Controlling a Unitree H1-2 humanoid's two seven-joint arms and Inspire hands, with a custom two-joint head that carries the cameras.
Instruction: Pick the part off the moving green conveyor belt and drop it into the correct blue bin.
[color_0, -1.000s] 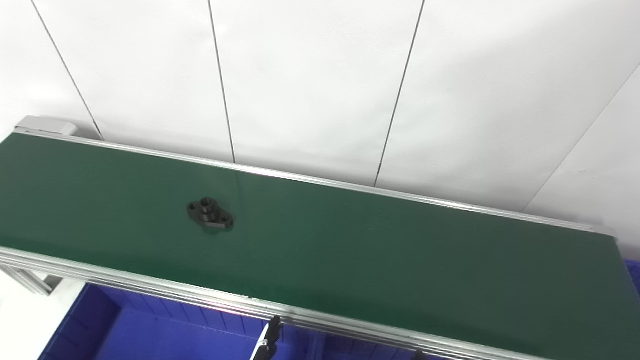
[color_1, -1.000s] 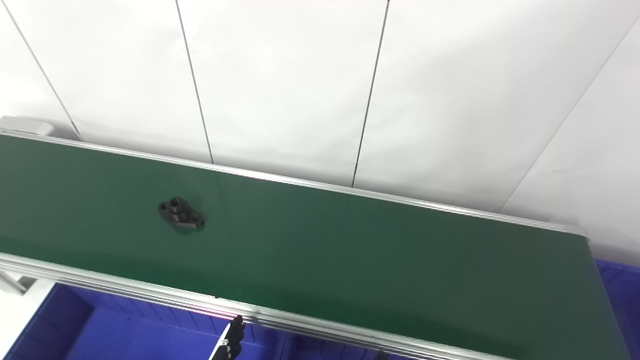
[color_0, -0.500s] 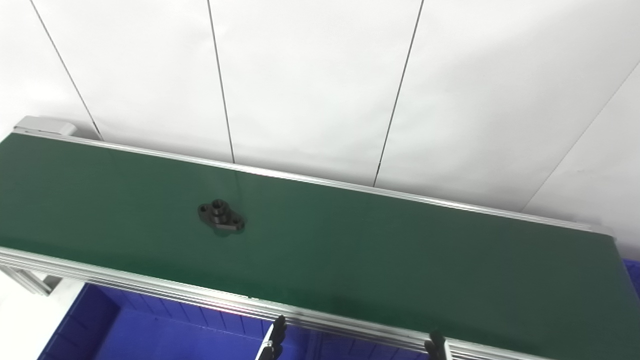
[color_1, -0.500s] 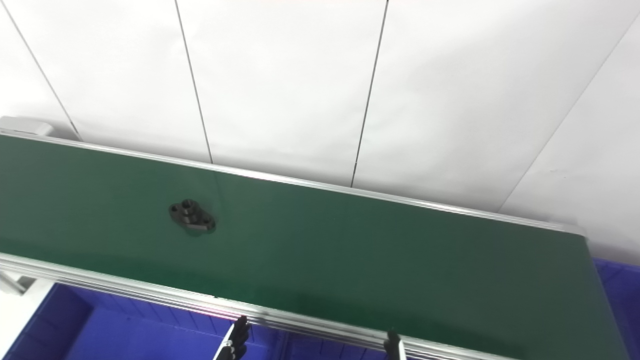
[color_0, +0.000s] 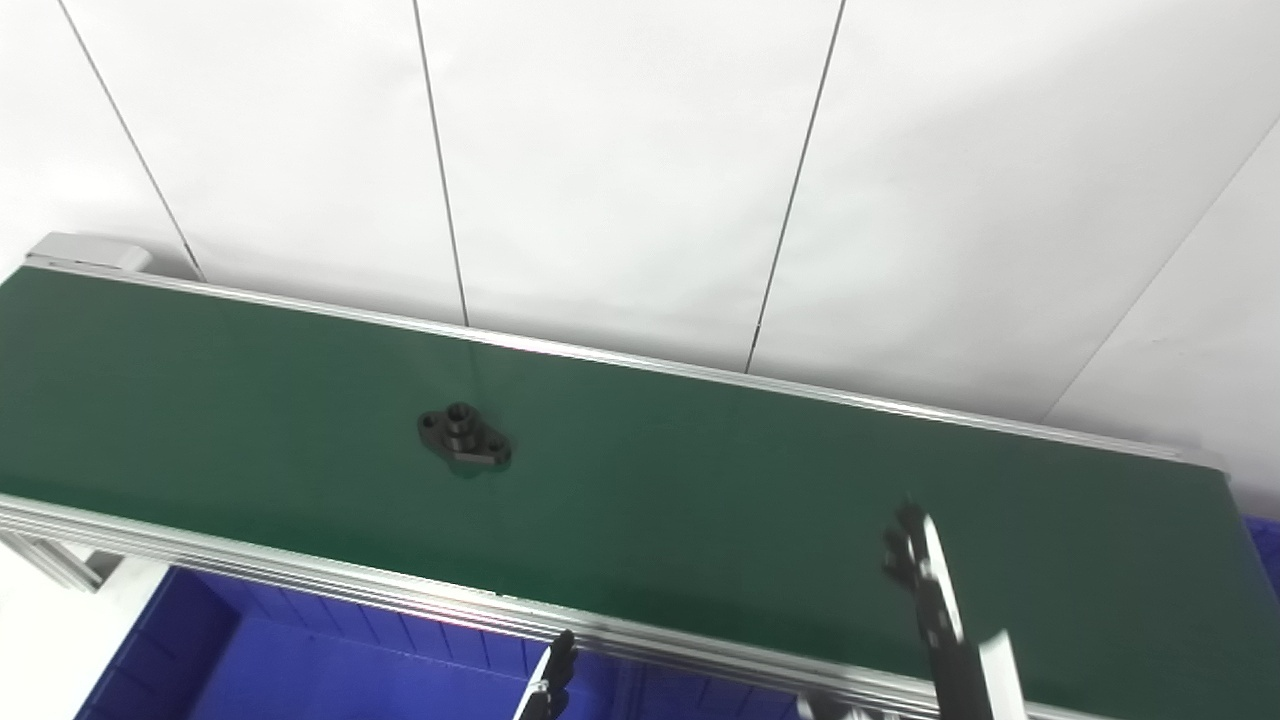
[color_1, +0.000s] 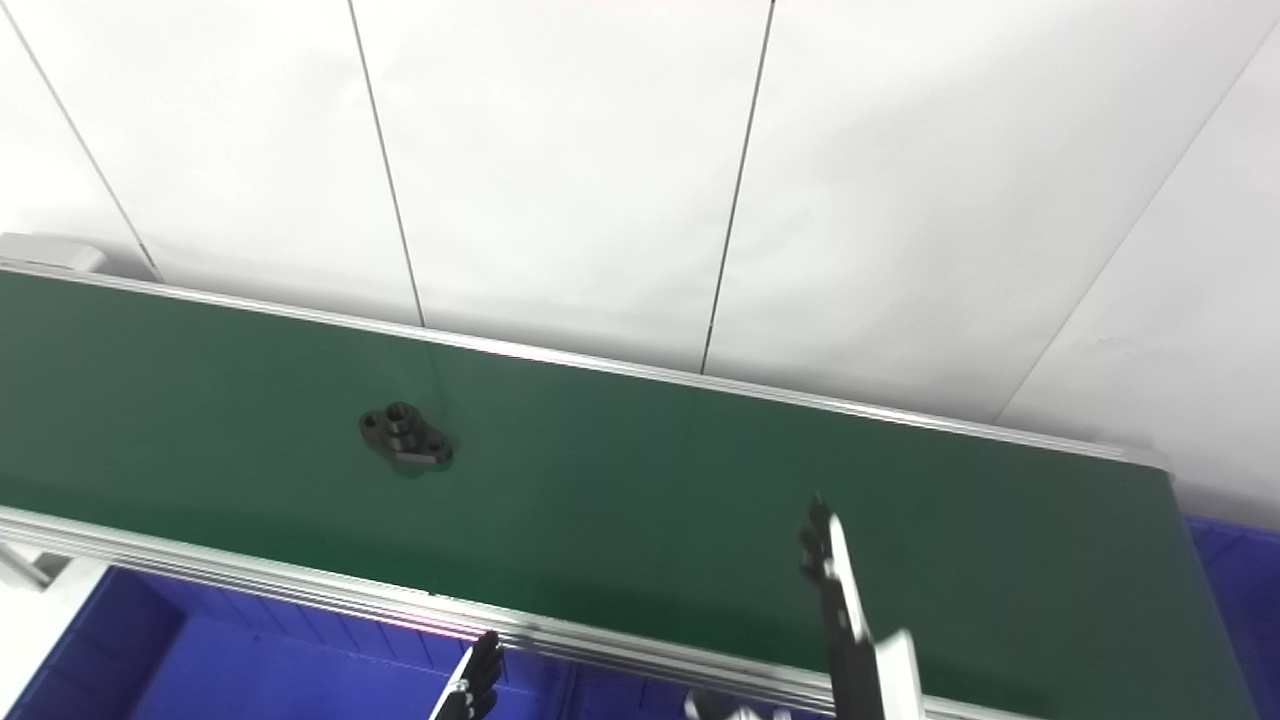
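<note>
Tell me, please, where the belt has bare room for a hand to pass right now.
The green conveyor belt is bare left of the black part up to its left end, and between the part and the right hand. The far right corner is bare too. The tight spot is the near edge, where the left hand shows over the blue bin.

The right hand (color_0: 935, 600) reaches up from the bottom edge, fingers extended and blurred. Only the dark fingertips of the left hand (color_0: 545, 690) show at the bottom edge; its grasp cannot be judged.
</note>
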